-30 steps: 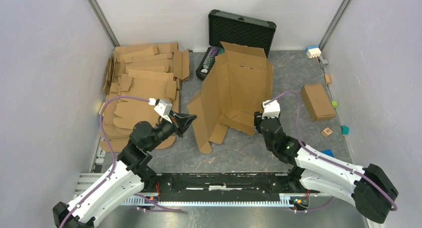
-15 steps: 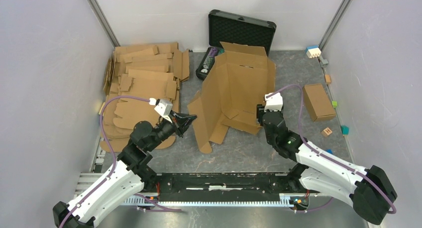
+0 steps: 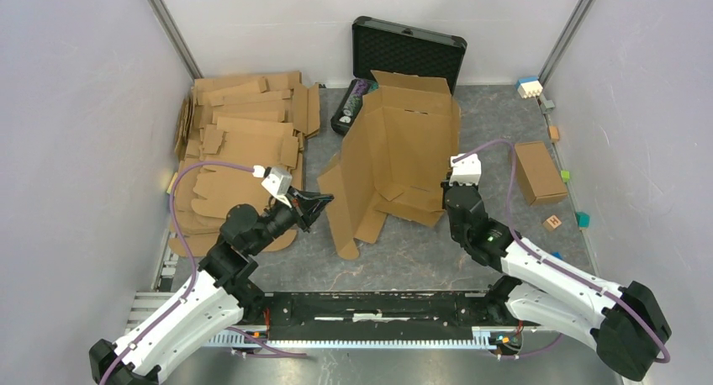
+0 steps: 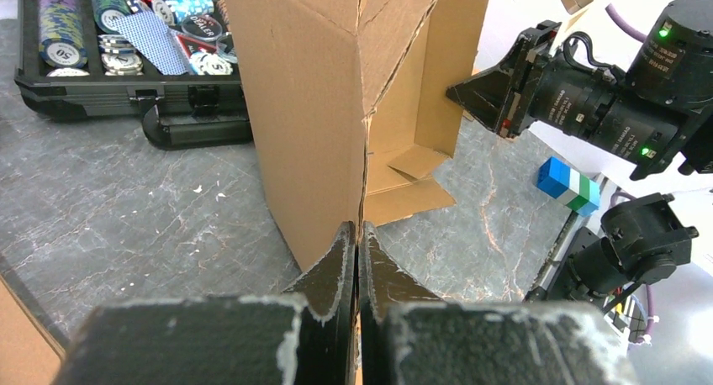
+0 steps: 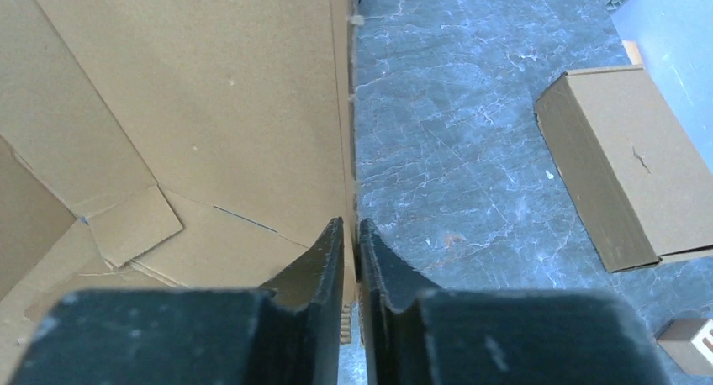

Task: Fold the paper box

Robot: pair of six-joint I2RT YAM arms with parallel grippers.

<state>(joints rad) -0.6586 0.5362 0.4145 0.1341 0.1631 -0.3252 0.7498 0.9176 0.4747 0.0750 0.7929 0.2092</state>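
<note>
Noted: paper box stood partly erected at mid-bench, before black case. Left arm extended forward and rightward, held high; left jaws clenched on edge of box's left flap. Right arm extended forward and leftward; right jaws pinched on edge of box's right wall.
</note>
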